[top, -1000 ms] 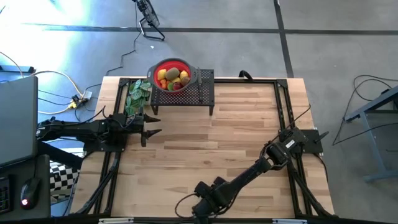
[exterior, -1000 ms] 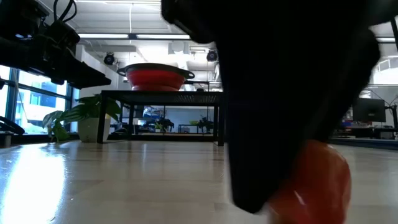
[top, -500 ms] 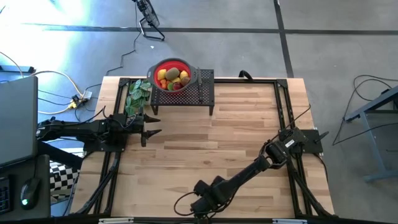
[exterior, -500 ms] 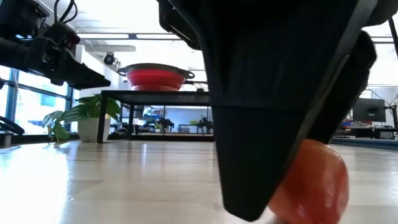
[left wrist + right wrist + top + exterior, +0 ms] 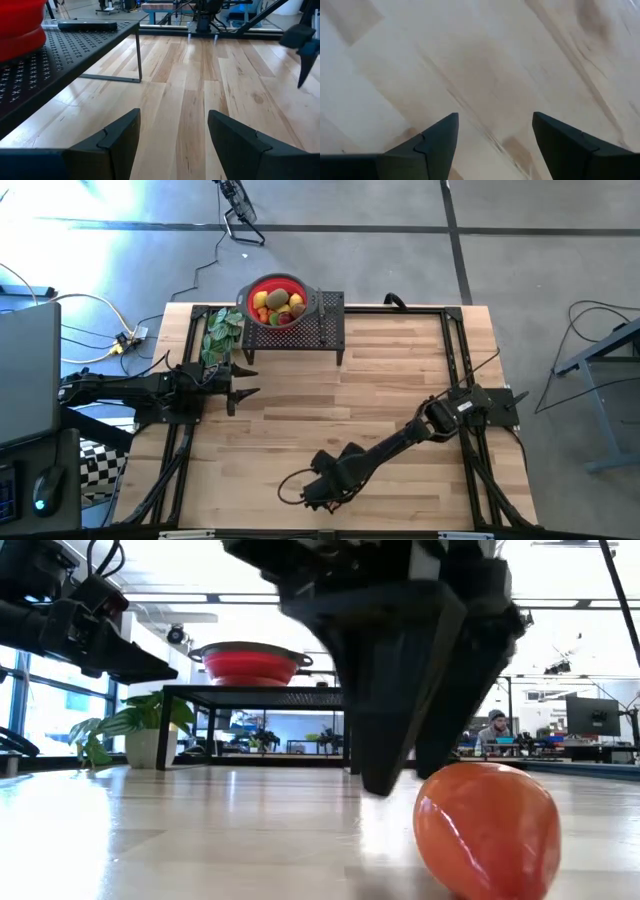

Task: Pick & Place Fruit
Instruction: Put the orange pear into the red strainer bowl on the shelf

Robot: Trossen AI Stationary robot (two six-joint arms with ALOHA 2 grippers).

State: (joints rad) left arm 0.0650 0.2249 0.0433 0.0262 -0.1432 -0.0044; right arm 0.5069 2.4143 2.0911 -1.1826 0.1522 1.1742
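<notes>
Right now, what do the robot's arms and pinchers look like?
Both arms are dark, jointed and slim. The left end effector and right end effector each have two black, wedge-shaped fingers with stepped inner edges. Thin black cables run along the left arm.

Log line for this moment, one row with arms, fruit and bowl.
right gripper: open, empty, above table near front edge | orange-red fruit: lying on table, ungripped | left gripper: open, idle at left | red bowl: fruit-filled, on black stand

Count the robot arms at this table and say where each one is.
2. The left arm waits at the table's left edge, near the plant. The right arm reaches across to the table's front middle.
</notes>
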